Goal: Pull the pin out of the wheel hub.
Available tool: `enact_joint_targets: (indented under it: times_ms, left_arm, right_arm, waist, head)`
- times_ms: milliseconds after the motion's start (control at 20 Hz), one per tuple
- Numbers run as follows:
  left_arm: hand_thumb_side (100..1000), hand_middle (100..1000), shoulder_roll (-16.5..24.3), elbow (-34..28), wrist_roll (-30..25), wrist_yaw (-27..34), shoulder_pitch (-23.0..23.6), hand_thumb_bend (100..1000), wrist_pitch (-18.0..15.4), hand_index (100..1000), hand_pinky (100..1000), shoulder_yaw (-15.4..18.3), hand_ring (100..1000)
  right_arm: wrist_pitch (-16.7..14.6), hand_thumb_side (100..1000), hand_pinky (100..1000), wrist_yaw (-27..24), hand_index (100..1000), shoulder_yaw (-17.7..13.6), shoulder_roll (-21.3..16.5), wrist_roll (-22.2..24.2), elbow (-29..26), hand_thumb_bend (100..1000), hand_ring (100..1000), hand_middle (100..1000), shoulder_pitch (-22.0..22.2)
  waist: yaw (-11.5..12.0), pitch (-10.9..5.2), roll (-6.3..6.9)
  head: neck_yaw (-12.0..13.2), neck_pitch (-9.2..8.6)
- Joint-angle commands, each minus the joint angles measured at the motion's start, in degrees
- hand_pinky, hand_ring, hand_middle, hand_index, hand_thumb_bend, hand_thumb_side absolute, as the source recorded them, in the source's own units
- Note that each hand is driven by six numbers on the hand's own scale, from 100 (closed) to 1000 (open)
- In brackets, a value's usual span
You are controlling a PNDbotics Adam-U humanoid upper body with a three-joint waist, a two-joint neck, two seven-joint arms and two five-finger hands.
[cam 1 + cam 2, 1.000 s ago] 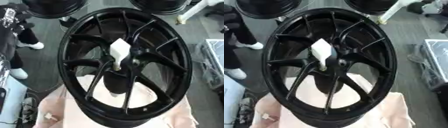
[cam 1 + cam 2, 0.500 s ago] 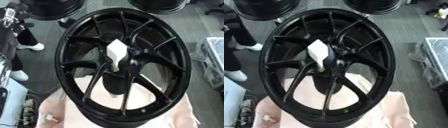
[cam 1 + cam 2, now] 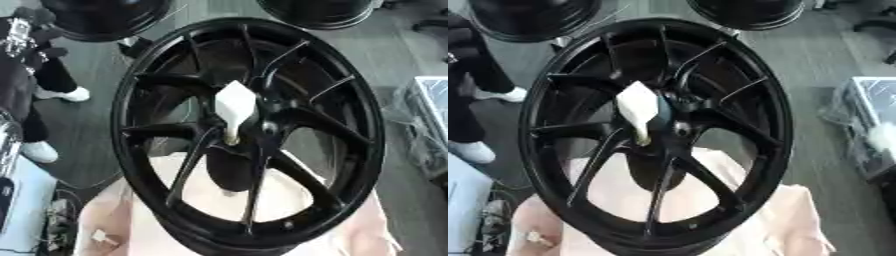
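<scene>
A large black spoked wheel hub (image 3: pixel 254 130) fills the middle of both views, lying on a pale pink cloth (image 3: pixel 210 190). A pin with a white wedge-shaped head (image 3: pixel 234 105) and a thin pale shaft (image 3: pixel 231 136) stands up out of the hub's centre, beside a small bolt hole (image 3: pixel 269 129). My left hand shows at the upper left of the left eye view, and nothing touches the pin.
Two more black wheels (image 3: pixel 105 17) (image 3: pixel 319 11) lie on the grey floor at the far edge. A person's dark legs and white shoes (image 3: pixel 59 93) stand at the left. A clear-wrapped box (image 3: pixel 877 125) sits at the right. Cables (image 3: pixel 57 220) lie at the lower left.
The whole picture has shifted slightly, so the camera has moved. The pin and the hub stay as they were.
</scene>
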Motion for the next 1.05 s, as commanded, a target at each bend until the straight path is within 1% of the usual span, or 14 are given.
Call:
enact_joint_targets:
  times_ms: [50,100,150,250,300,350,400,450,500,600,700,900,1050]
  left_arm:
    - [659,778,1.5,-1.1,0.1,0.3,-1.0,100,-0.1,771,742,0.3,810]
    - [659,778,1.5,-1.1,0.1,0.3,-1.0,100,0.0,771,742,0.3,810]
    - [659,778,1.5,-1.1,0.2,0.3,-1.0,100,0.0,771,742,0.3,810]
    - [659,778,1.4,-1.1,0.1,0.4,-1.0,100,0.0,771,742,0.2,810]
    - [660,778,1.4,-1.1,0.1,0.4,-1.0,100,0.0,771,742,0.2,810]
    - [660,778,1.4,-1.1,0.1,0.4,-1.0,100,0.0,771,742,0.1,810]
    - [660,778,1.4,-1.1,0.0,0.4,-1.0,100,0.0,771,742,0.1,811]
    - [660,778,1.3,-1.1,0.0,0.4,-1.0,100,0.1,771,742,0.0,810]
    - [659,778,1.2,-1.1,-0.1,0.4,-1.1,100,0.1,771,742,0.0,810]
    - [659,778,1.0,-1.1,-0.2,0.4,-1.2,100,0.1,771,742,-0.1,811]
    - [659,778,0.9,-1.1,-0.3,0.5,-1.2,100,0.1,771,742,-0.2,811]
    - [657,778,0.6,-1.2,-0.4,0.6,-1.3,100,0.1,771,742,-0.4,811]
    - [656,778,0.5,-1.2,-0.4,0.7,-1.4,100,0.0,771,741,-0.3,811]
  right_arm:
    - [1.6,1000,973,3.0,1000,-2.5,-1.3,-3.1,-1.8,242,874,918,-0.4]
    - [2.3,1000,975,3.9,1000,-2.5,-1.0,-3.9,-2.2,213,873,922,-0.6]
    - [3.0,1000,975,4.8,1000,-2.4,-0.7,-4.8,-2.6,205,871,920,-0.9]
    - [4.5,1000,965,5.9,986,-2.2,0.0,-6.5,-3.6,216,850,894,-1.6]
    - [5.3,737,953,5.8,939,-2.0,0.4,-7.4,-4.4,253,808,840,-2.2]
    - [6.1,710,952,5.3,930,-1.7,0.8,-8.3,-5.2,259,802,832,-2.8]
    - [6.9,513,936,4.5,863,-1.2,1.5,-9.3,-6.1,322,744,763,-3.5]
    - [7.9,484,934,3.6,856,-0.6,2.2,-10.3,-6.9,321,737,755,-4.3]
    - [8.9,404,935,2.6,843,0.3,3.0,-11.3,-7.8,358,722,739,-5.2]
    - [10.9,366,939,0.7,834,2.2,4.5,-13.1,-9.8,367,708,726,-6.9]
    - [12.8,351,943,-1.2,829,3.6,6.4,-13.2,-11.5,361,699,718,-8.8]
    - [16.6,343,942,-5.1,823,5.1,11.3,-11.2,-13.4,348,685,708,-13.4]
    - [21.0,351,940,-9.5,821,5.4,15.2,-9.2,-14.6,332,678,704,-16.0]
  waist:
    - [0.0,-0.8,-0.16]
    - [0.1,-0.81,-0.16]
    - [0.1,-0.83,-0.15]
    - [0.2,-0.86,-0.15]
    - [0.2,-0.87,-0.15]
    - [0.3,-0.89,-0.14]
    - [0.4,-0.9,-0.13]
    - [0.5,-0.92,-0.12]
    - [0.7,-0.93,-0.11]
    - [0.9,-0.97,-0.07]
    - [1.0,-1.02,-0.01]
    - [1.2,-1.09,0.25]
    - [1.3,-1.07,0.42]
  head:
    - [-0.1,-0.77]
    - [-0.1,-0.78]
    - [-0.1,-0.8]
    - [-0.1,-0.82]
    - [-0.1,-0.81]
    - [-0.2,-0.81]
    - [-0.2,-0.85]
    - [-0.3,-0.91]
    - [-0.4,-0.96]
    - [-0.6,-1.04]
    - [-0.8,-1.1]
    - [-1.1,-1.29]
    - [-1.1,-1.39]
